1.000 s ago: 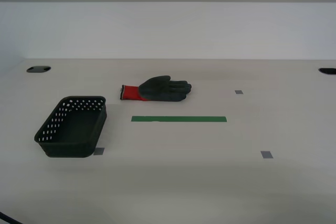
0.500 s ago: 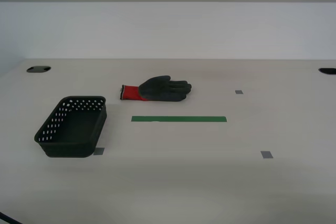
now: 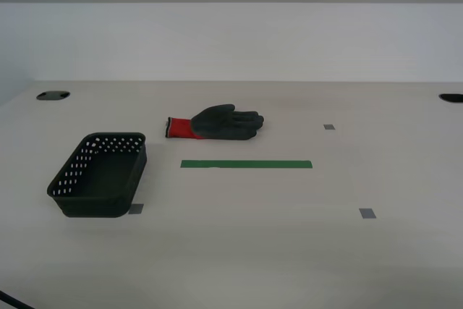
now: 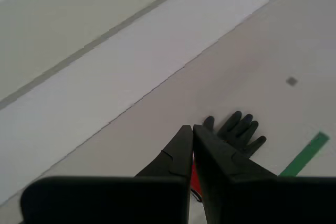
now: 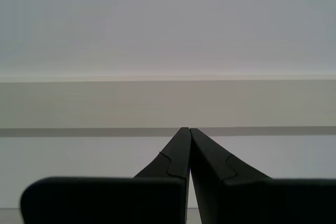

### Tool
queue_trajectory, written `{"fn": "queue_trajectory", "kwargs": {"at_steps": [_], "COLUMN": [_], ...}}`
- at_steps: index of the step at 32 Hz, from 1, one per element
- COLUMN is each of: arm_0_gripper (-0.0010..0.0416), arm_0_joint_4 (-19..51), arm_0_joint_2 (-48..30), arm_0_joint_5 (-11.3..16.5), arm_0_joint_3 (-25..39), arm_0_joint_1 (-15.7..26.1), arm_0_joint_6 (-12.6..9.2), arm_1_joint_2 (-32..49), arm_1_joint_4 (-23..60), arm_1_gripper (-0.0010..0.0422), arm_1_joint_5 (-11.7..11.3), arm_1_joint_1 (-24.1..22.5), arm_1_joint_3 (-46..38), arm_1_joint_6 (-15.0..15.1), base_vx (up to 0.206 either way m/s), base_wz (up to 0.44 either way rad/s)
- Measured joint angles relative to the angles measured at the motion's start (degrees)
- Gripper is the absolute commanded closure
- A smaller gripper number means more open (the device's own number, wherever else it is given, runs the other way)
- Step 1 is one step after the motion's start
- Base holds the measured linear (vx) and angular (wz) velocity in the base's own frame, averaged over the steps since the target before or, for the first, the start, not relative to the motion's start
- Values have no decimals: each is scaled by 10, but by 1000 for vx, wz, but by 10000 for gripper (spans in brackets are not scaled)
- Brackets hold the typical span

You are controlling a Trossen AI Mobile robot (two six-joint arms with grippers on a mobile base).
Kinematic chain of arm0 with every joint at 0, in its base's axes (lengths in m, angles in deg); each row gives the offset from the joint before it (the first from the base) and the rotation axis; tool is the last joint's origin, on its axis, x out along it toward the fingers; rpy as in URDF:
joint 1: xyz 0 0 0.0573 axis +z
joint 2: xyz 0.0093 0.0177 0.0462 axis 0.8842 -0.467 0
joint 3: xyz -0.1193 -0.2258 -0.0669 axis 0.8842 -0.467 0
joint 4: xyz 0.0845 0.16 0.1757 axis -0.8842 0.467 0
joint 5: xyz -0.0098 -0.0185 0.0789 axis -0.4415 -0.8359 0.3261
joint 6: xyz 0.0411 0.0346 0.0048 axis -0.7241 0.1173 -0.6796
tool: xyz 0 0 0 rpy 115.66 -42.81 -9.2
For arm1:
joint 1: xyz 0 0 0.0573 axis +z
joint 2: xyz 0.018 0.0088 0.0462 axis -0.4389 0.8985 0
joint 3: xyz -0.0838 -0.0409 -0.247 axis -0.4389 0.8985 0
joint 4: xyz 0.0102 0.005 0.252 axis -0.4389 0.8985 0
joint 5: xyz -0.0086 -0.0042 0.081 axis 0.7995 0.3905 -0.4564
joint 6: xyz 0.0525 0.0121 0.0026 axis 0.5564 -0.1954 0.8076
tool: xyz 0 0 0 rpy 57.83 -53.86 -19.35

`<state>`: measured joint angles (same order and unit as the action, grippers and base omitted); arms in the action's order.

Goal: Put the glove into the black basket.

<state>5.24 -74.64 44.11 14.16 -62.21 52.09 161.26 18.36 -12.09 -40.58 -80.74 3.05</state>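
Reaching for the glove with my second gripper pinched together risks merely pushing the floppy fabric away. My first gripper, likewise closed, faces the wall, well away from the black basket.

A lab test bench: bare white table with tape markers.

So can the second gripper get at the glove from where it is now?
Probably yes. My second gripper is shut and points toward the glove, which lies alone on the table, clear of the black basket. Nothing stands between them; the jaws must open first.
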Motion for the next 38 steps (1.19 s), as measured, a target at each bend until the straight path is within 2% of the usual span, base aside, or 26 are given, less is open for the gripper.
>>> {"fn": "queue_trajectory", "kwargs": {"at_steps": [2, 5, 9, 12, 14, 16, 19, 24, 26, 30, 34, 38], "arm_0_gripper": [405, 405, 405, 405, 405, 405, 405, 405, 405, 405, 405, 405], "arm_0_joint_4": [0, 0, 0, 0, 1, 1, 1, 3, 4, 6, 17, 17], "arm_0_joint_2": [0, 0, 0, 0, 0, 0, 0, 0, 0, 0, 0, 0], "arm_0_joint_5": [0, 0, 0, 0, 0, 0, 0, 0, 0, 0, 0, 0], "arm_0_joint_3": [0, 0, 0, 0, 0, 0, 0, 0, 0, 0, 0, 0], "arm_0_joint_1": [0, 0, 0, 0, 0, 0, 0, 0, 0, 0, 1, 0], "arm_0_joint_6": [0, 0, 0, 0, 0, 0, 0, 0, 0, 0, 0, 0], "arm_1_joint_2": [44, 98, 175, 253, 306, 335, 432, 535, 564, 596, 636, 662], "arm_1_joint_4": [3, 16, 57, 116, 137, 145, 185, 244, 260, 250, 255, 256], "arm_1_gripper": [412, 412, 412, 412, 412, 412, 412, 412, 412, 412, 412, 412], "arm_1_joint_5": [-4, -5, -5, -5, -17, -22, -25, -42, -51, -50, -50, -53], "arm_1_joint_1": [-29, -57, -76, -79, -79, -79, -80, -80, -80, -80, -81, -81], "arm_1_joint_3": [-32, -62, -115, -181, -232, -258, -362, -478, -498, -491, -490, -489], "arm_1_joint_6": [46, 61, 59, 27, 10, 7, -8, -21, -23, -27, -55, -67], "base_vx": [0, 0, 0, 0, 0, 0, 0, 0, 0, 0, 0, 0], "base_wz": [0, 0, 0, 0, 0, 0, 0, 0, 0, 0, 0, 0]}}
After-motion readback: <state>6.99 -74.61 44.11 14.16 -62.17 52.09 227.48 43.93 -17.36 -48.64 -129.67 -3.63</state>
